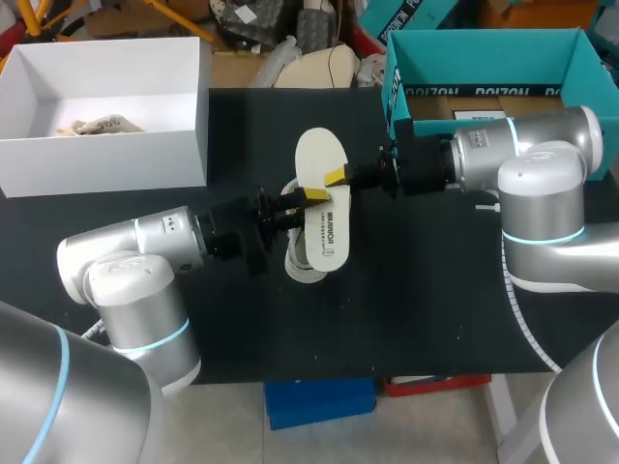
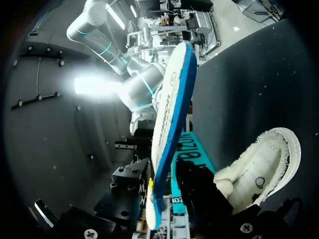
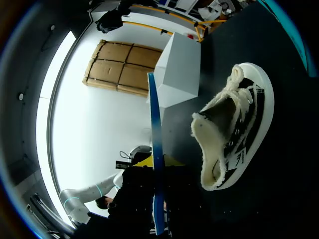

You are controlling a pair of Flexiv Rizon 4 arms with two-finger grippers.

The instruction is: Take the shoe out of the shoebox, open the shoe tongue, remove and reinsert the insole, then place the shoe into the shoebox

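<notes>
Right now the left end effector (image 1: 314,196) is closed on the left edge of the insole (image 1: 319,155), its yellow tip lying on the pale top face. In the left wrist view the left end effector (image 2: 159,199) has the insole (image 2: 172,109) standing on edge between its two dark fingers, cream face to one side and blue underside to the other. The right end effector (image 1: 337,176) is clamped on the opposite, right edge of the same insole. In its own wrist view the right end effector (image 3: 157,199) shows the insole (image 3: 154,124) as a thin blue line running out between its fingers.

The insole hangs over the middle of the counter (image 1: 435,290), with its heel end towards the near side. The shoe (image 1: 302,263) lies on the counter directly beneath it, mostly covered from above. Its fleecy lining shows in both wrist views (image 2: 259,174) (image 3: 234,134).

The teal shoebox (image 1: 484,58) stands open at the far right, behind the right arm. A white box (image 1: 106,155) sits open at the far left.
</notes>
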